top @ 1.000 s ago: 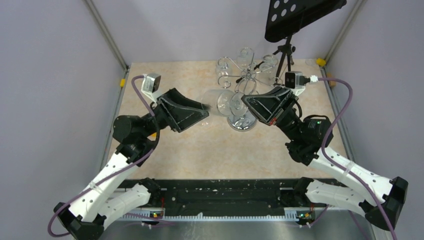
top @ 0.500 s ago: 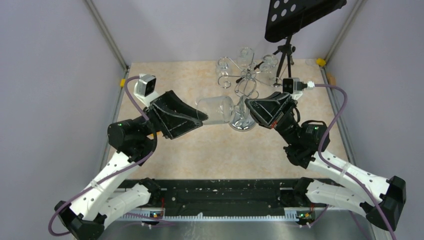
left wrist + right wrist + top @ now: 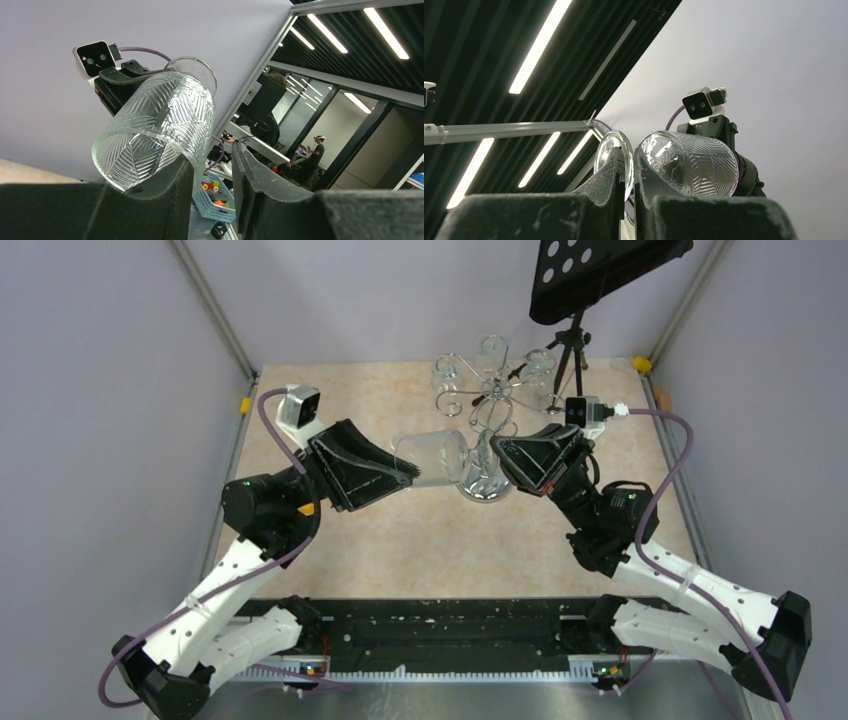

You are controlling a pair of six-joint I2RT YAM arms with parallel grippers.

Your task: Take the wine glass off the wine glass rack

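The clear patterned wine glass [image 3: 435, 458] lies on its side in the air between my two grippers, in front of the silver wire wine glass rack [image 3: 492, 392]. My right gripper [image 3: 497, 452] is shut on the glass at its stem and round foot [image 3: 613, 156], with the bowl [image 3: 691, 164] pointing away. My left gripper [image 3: 411, 474] is at the bowl's rim. In the left wrist view the bowl [image 3: 160, 125] rests against one finger [image 3: 165, 200], and the jaws [image 3: 212, 156] stand apart with a gap beside the glass wall.
Other clear glasses [image 3: 448, 375] hang on the rack's scroll arms, and its round chrome base [image 3: 484, 487] sits just beneath the held glass. A black tripod music stand [image 3: 600, 275] stands at the back right. Grey walls enclose the beige table [image 3: 420, 540].
The right gripper has barely moved, still holding the glass sideways. The left gripper closed in on the bowl's rim; its wrist has shifted slightly since half a second ago.
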